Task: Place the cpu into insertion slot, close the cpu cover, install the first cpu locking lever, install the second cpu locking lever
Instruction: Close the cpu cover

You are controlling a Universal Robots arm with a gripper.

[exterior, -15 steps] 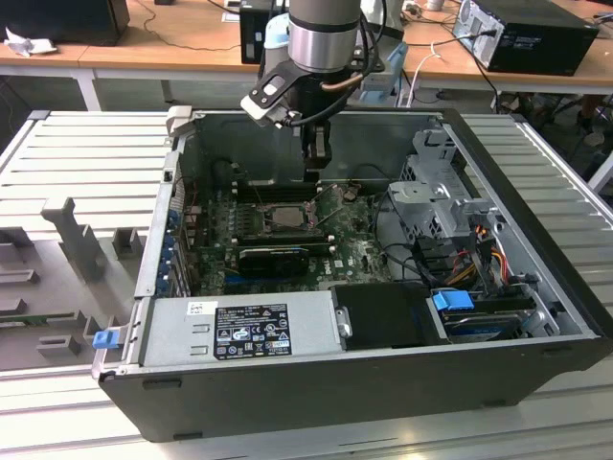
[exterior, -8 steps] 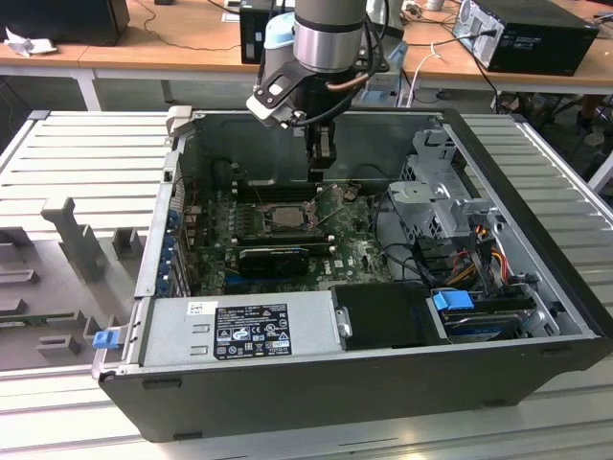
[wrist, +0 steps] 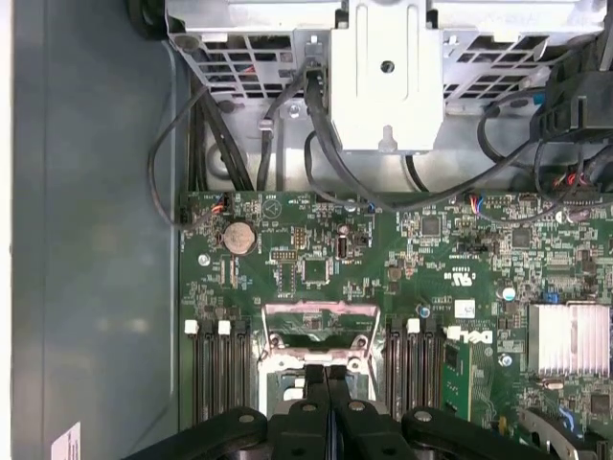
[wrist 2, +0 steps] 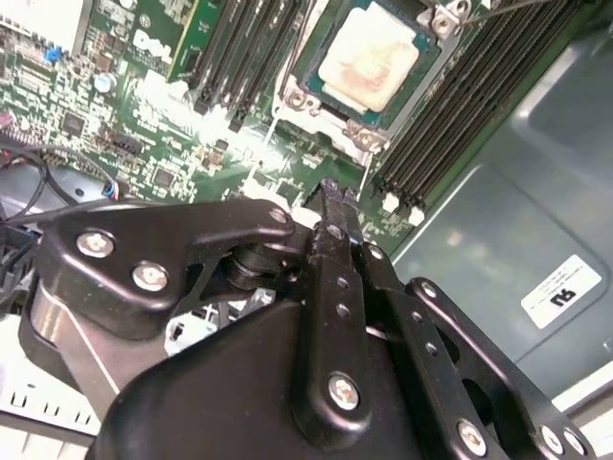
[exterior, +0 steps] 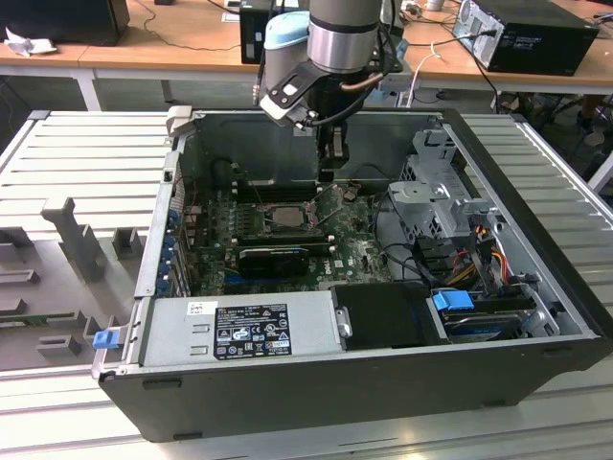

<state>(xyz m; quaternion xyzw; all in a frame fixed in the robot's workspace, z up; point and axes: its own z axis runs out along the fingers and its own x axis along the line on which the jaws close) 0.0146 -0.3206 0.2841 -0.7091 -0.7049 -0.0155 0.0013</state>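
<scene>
The cpu (wrist 2: 367,65) shows its pale beige metal top, lying flat in the insertion slot (exterior: 286,214) on the green board inside the open computer case. A silvery frame, the cpu cover (wrist 2: 356,137), stands open beside the chip. One end of that frame (wrist: 321,335) lies just beyond the fingertips in the first wrist view. A thin lever wire (wrist 2: 512,6) runs by the socket's corner. My gripper (exterior: 329,172) hangs over the board beside the socket, toward the exterior view's right. Its black fingers (wrist 2: 330,206) are shut together with nothing seen between them.
Black memory slots (wrist 2: 239,48) flank the socket on both sides. A black graphics card (exterior: 273,257) lies nearer the power supply (exterior: 239,326). A metal drive cage (exterior: 436,192) with cables stands at the exterior view's right. The case walls (exterior: 249,144) close in the space.
</scene>
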